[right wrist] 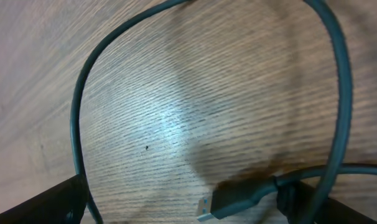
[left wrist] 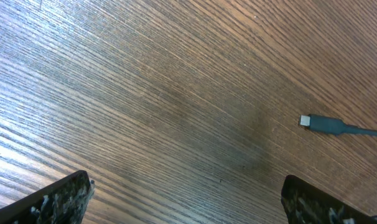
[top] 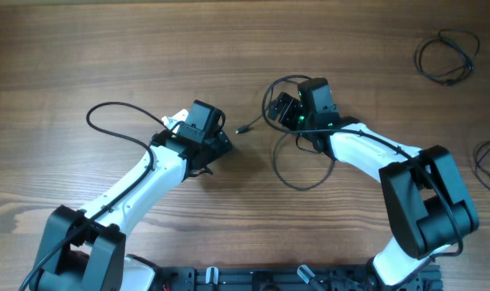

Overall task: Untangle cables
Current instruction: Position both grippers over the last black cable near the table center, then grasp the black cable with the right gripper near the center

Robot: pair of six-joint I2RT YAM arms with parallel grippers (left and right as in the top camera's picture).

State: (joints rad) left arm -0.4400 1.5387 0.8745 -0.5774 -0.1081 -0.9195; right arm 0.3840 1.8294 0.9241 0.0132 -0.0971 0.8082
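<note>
Untangling stage: judged mid-task. Two cables lie apart at the far right, an upper coil (top: pixel 449 78) and an edge cable (top: pixel 478 155). A cable loop (top: pixel 302 187) lies under the right arm, not yet sorted.
Right gripper (right wrist: pixel 176 210): spread, clasping nothing. It sits low over the table (right wrist: pixel 176 93), with a flat plug (right wrist: pixel 229 202) lying between its fingers, nearer the right-hand one in that view.
Left gripper (left wrist: pixel 188 208): spread and empty, over bare wood.
Small plug (left wrist: pixel 313 122): flat on the table. The overhead view shows it between the two grippers, its wire running towards the right gripper.
Crossings: wire passes over wire beside the flat plug. Knot or plain overlap cannot be told.
Next move, judged: close the right gripper on the flat plug or the wire just behind it, then draw it clear of the loop. The left gripper is well placed to pin or take the small plug.
Risk, judged: thin wire may slip from the pads, or the whole loop may drag along.
Containers: none in view, so nothing is held in anything.
</note>
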